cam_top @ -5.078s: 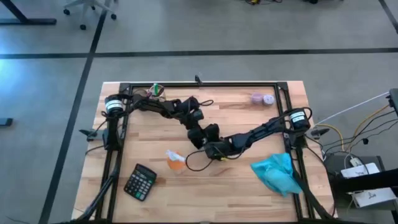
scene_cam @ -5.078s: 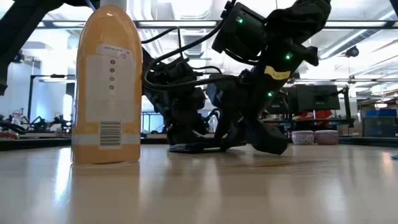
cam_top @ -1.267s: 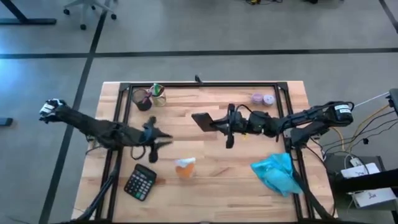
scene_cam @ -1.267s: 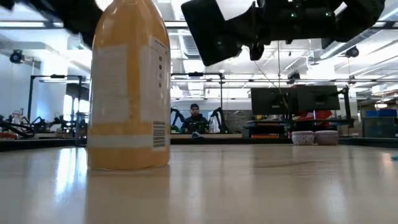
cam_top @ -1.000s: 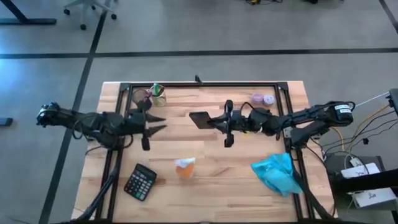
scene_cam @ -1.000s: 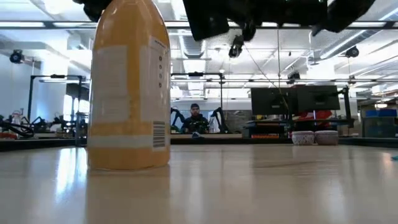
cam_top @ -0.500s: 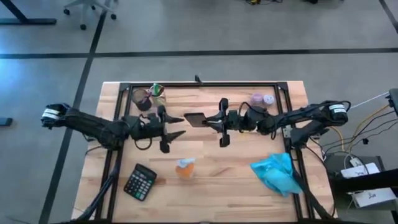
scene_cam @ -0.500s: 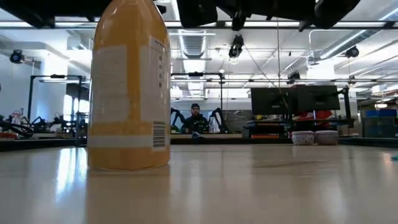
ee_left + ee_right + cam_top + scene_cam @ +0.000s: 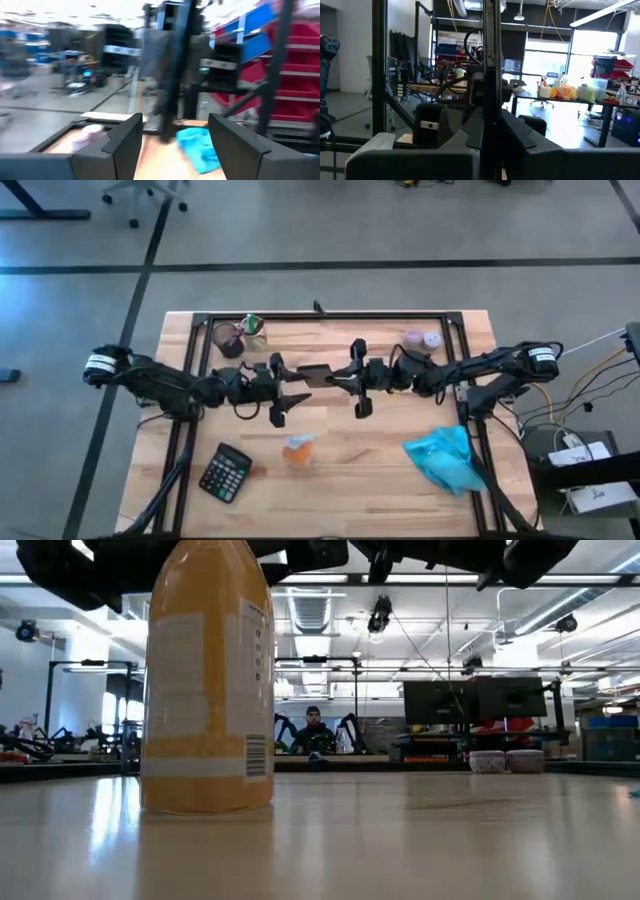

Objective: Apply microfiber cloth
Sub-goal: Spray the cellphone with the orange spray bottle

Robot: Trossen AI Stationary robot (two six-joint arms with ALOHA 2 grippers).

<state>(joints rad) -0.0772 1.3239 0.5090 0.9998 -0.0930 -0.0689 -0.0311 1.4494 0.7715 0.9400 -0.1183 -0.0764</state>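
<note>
I am reading both arms raised above the middle of the bench (image 9: pixel 400 465), reaching toward each other from opposite sides.

The right pincer (image 9: pixel 357 378) is gripping a flat dark slab, probably a phone (image 9: pixel 312 373), by one end; the slab is projecting from its fingers toward the left pincer (image 9: pixel 283 392). The left pincer is standing with its fingers spread and holding nothing, its tips just beside the free end of the phone.

The microfiber cloth (image 9: pixel 445 460) is lying crumpled near the bench's front right corner, untouched. From the right pincer it is lying back along that arm's own side and toward the bench's front edge, well apart from the fingertips. From the left pincer it is lying farther still, beyond the phone and the right pincer. Its longer axis is running roughly from the bench centre out toward that corner. In the left wrist view the cloth (image 9: pixel 199 147) is showing ahead between the spread fingers (image 9: pixel 125 137), low on the bench.

My judgement: the right arm is the nearer to the cloth, but its pincer is occupied. The free left pincer would have to cross past the phone to reach it, so a handover of the phone may be the step in hand.

The orange bottle (image 9: pixel 297 448) and calculator (image 9: pixel 224 472) are sitting clear of that path.
</note>
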